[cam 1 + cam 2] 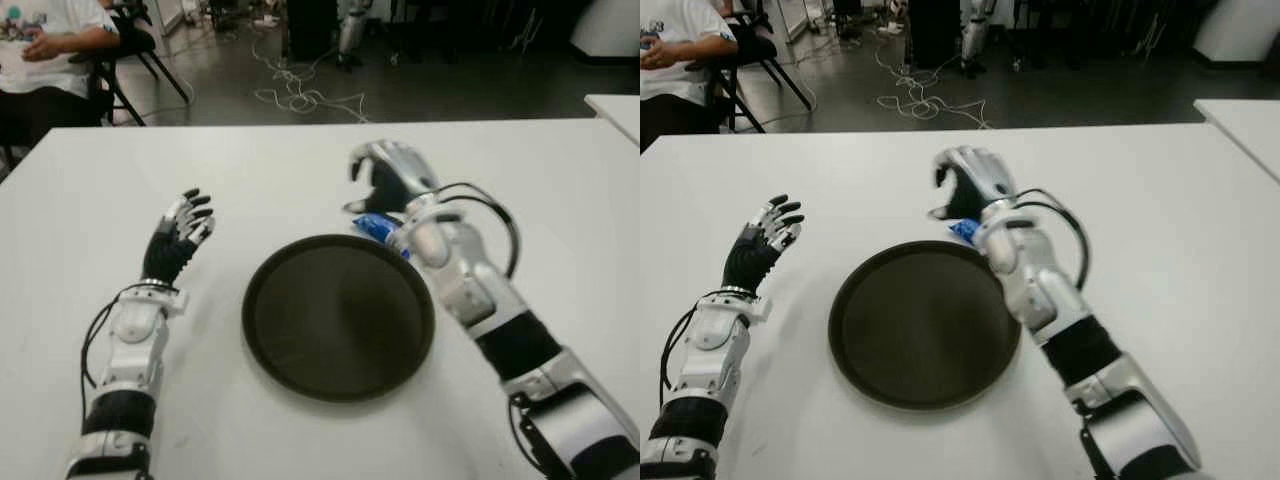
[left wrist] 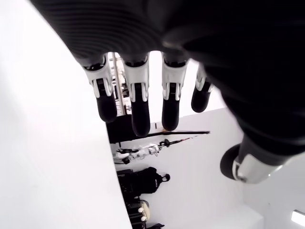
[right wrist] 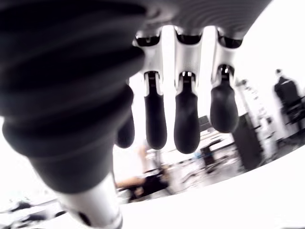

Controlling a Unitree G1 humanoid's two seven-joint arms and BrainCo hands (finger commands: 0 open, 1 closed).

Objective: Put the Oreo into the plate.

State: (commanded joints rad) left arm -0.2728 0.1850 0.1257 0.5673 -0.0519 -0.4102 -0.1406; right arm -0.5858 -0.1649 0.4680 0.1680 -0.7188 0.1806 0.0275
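Left hand [image 1: 178, 237]: black rubbery palm, white segmented knuckles, dark tips. Fingers [image 2: 138, 102] straight and loosely spread, nothing in them. It shows to the left of the plate, well apart from it; contact with the table can't be confirmed.

Plate [image 1: 290, 345]: round, dark brown-black, matte, shallow with a raised rim, nothing in it. Sits in the middle of the table [image 1: 90, 200], which is plain white, smooth, with slight glare.

Oreo [image 1: 378, 229]: small blue glossy wrapper, lying on the table just beyond the plate's far-right rim, outside the plate. Only part of it is visible.

Right hand [image 1: 385, 178]: silver metallic shell, black pads, black cable looping off the wrist. It shows above and just past the Oreo, with the forearm crossing the plate's right rim. Fingers [image 3: 186, 114] extended, slightly curled, side by side, holding nothing. The packet sits below the heel of the hand, near the wrist, not between the fingers; whether they touch can't be told.

Room: dark grey floor beyond the far table edge, white cables tangled on it [image 1: 300, 95]. Person [image 1: 45, 40] in a white shirt sitting far left on a black chair. Edge of a second white table [image 1: 615, 105] far right.
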